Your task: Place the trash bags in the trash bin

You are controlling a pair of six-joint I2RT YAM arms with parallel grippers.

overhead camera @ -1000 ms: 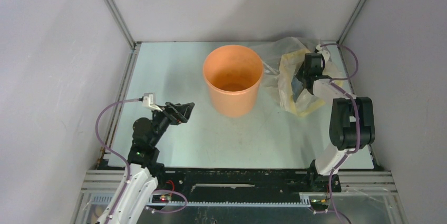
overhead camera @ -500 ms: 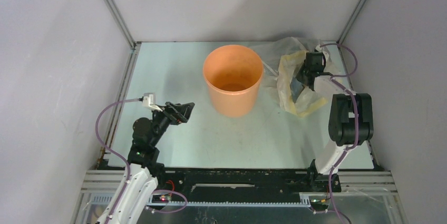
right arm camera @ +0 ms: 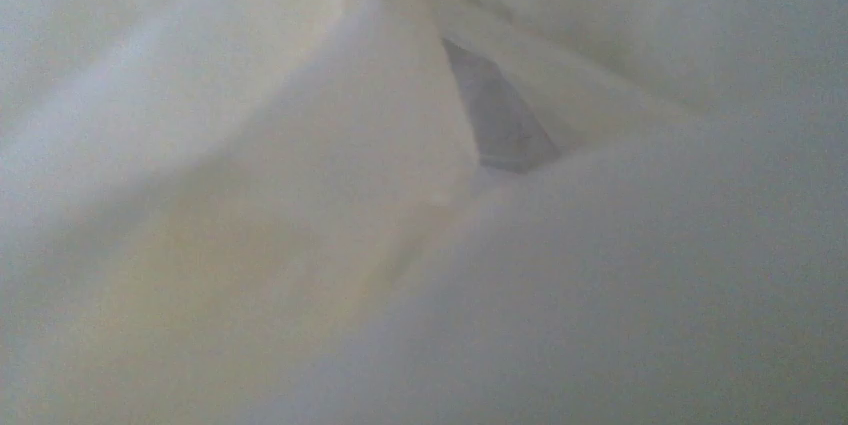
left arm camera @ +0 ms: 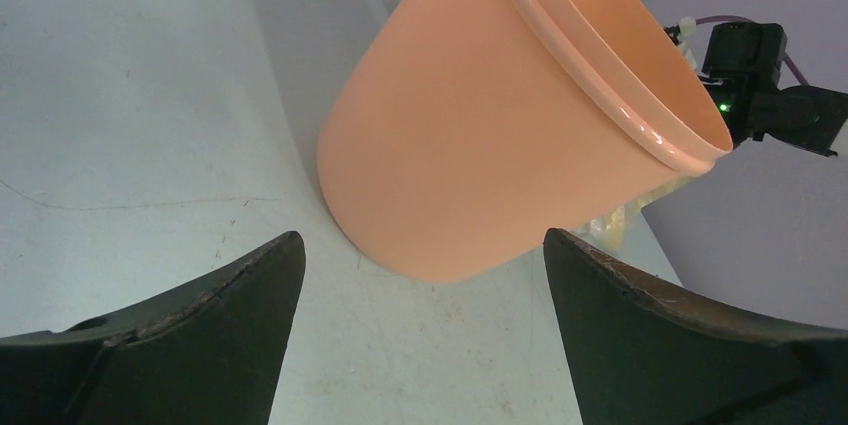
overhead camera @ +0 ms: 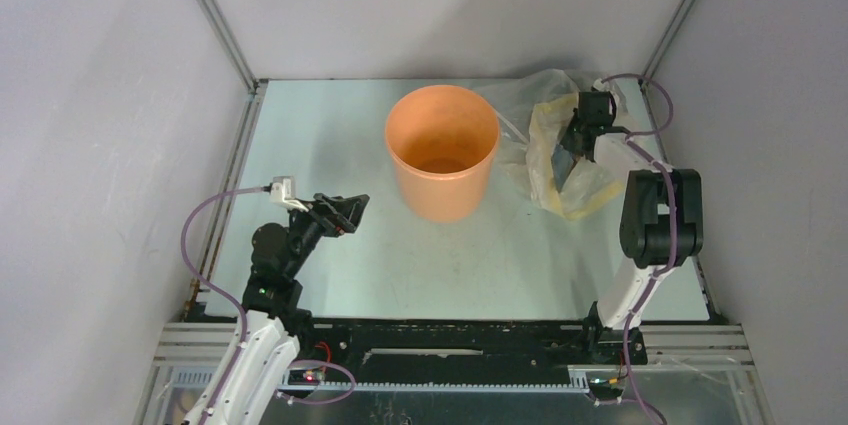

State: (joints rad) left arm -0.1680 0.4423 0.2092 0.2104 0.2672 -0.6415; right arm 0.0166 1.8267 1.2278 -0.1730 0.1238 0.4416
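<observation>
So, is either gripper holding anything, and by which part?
Left gripper open, empty. Right gripper shut amid the plastic pile; whether it has pinched any cannot be told.

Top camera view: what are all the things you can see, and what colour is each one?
round orange plastic bucket: one, orange, middle of the table, far half
thin see-through plastic film bag: one, pale grey, right of the bucket
crumpled yellow-and-clear plastic bundle: one, yellow, far right, against the film bag
flat table: one, pale green-grey, under everything
left fingers: two, black, open, facing the bucket
right fingers: black, shut, down in the plastic
</observation>
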